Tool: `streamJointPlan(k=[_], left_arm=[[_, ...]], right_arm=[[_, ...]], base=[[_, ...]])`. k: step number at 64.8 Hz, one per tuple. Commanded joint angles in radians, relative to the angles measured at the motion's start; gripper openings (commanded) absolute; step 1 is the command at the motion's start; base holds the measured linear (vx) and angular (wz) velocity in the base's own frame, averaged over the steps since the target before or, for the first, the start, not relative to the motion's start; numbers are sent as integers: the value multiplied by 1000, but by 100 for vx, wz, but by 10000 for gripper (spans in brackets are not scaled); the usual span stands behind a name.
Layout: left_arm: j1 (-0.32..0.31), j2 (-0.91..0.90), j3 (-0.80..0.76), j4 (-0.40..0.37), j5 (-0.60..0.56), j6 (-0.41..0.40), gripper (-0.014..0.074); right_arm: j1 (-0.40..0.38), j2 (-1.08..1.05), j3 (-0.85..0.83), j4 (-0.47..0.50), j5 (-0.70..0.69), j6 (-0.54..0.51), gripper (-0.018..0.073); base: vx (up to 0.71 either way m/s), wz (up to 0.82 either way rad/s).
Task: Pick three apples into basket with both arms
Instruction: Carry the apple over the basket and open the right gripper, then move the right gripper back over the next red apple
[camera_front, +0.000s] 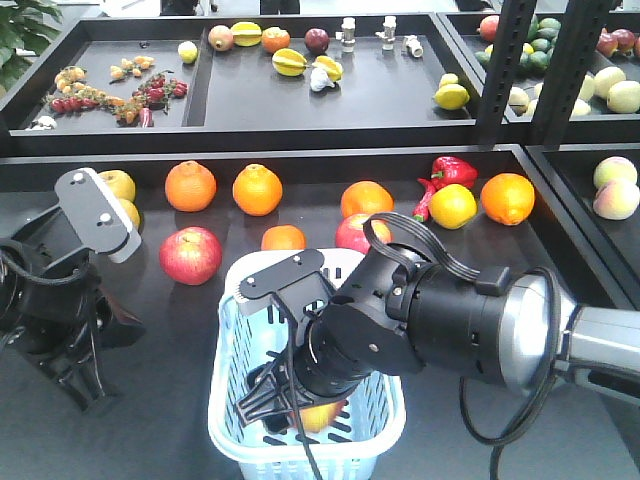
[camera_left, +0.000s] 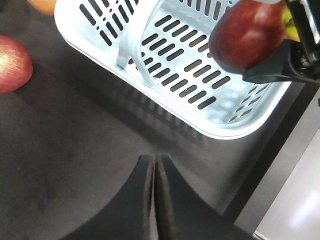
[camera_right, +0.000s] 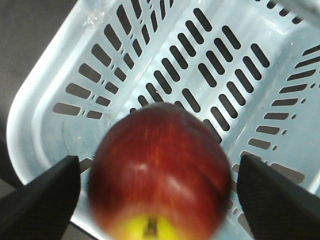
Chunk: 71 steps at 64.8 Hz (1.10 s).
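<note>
In the exterior front-facing view, the right gripper (camera_front: 285, 410) is reaching down into the basket (camera_front: 228, 440) with its black fingers spread. A red-and-yellow apple (camera_front: 320, 415) is showing just beside them, inside the basket walls. The left gripper (camera_front: 78, 385) is hanging over the dark table (camera_front: 170, 400), well apart from the basket. How its fingers are standing cannot be made out here. A larger pinkish-red apple (camera_front: 190, 255) and oranges (camera_front: 190, 186) are lying beyond both sets of fingers.

In the left wrist view, the left gripper (camera_left: 154, 159) is showing its fingers pressed together tip to tip, gripping nothing, above bare table. Ahead of the fingertips the basket (camera_left: 165, 107) is sitting. The apple (camera_left: 247, 37) is showing over the basket's far corner, with a black finger (camera_left: 272, 70) of the right gripper just beside it. Whether the two are touching cannot be judged.

In the right wrist view, the right gripper (camera_right: 160, 190) is holding its fingers (camera_right: 45, 197) wide apart. The apple (camera_right: 160, 170) is sitting between them, stem end toward the camera. A thin sliver of basket (camera_right: 210, 65) is showing between the apple and each finger.
</note>
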Motion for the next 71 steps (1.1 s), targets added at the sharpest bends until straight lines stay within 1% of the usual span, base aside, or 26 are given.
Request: streamJointPlan(k=[1,14,27,32,37,41,45,48,53,58,63,67,71], left_arm=[[0,-26,-22,-24,-44,-2,-6],[0,-26,-22,-24,-45,-2,-6],[0,-26,-22,-24,-45,-2,-6],[0,-26,-22,-24,-44,-2,-6],[0,-26,-22,-24,-44,-2,-6],[0,-26,-22,-24,-44,-2,-6],[0,-26,-22,-24,-44,-2,-6],[0,-26,-22,-24,-44,-2,-6],[0,-26,-22,-24,-44,-2,-6],[0,-26,-22,-24,-44,-2,-6],[0,-26,-22,-24,-44,-2,-6],[0,-26,-22,-24,-44,-2,-6],[0,-26,-22,-24,-44,-2,-6]], right_arm=[[1,-45,-26,-23,-28,3,639],[1,-95,-27,-18,-13,4,605],[1,-288,-27,-12,-5,4,557],[-5,-375,-27,-41,7,4,548],[-48,-454,-27,-82,44,35,547],[-122,-490,-27,-113,90,73,547],[-208,-512,-27,-123,150,73,547],[-304,-515,-27,-121,192,42,547],[-437,-505,-27,-100,247,-31,547],[-567,-482,-27,-32,274,-119,547],[-708,-449,-27,89,289,-229,547],[-807,-413,-27,167,300,-295,547],[-883,-378,-27,239,325,-354,547]], base=[[0,0],[0,0],[0,0],[0,0],[0,0],[0,0],[0,0],[0,0],[0,0],[0,0],[0,0],[0,0],[0,0]])
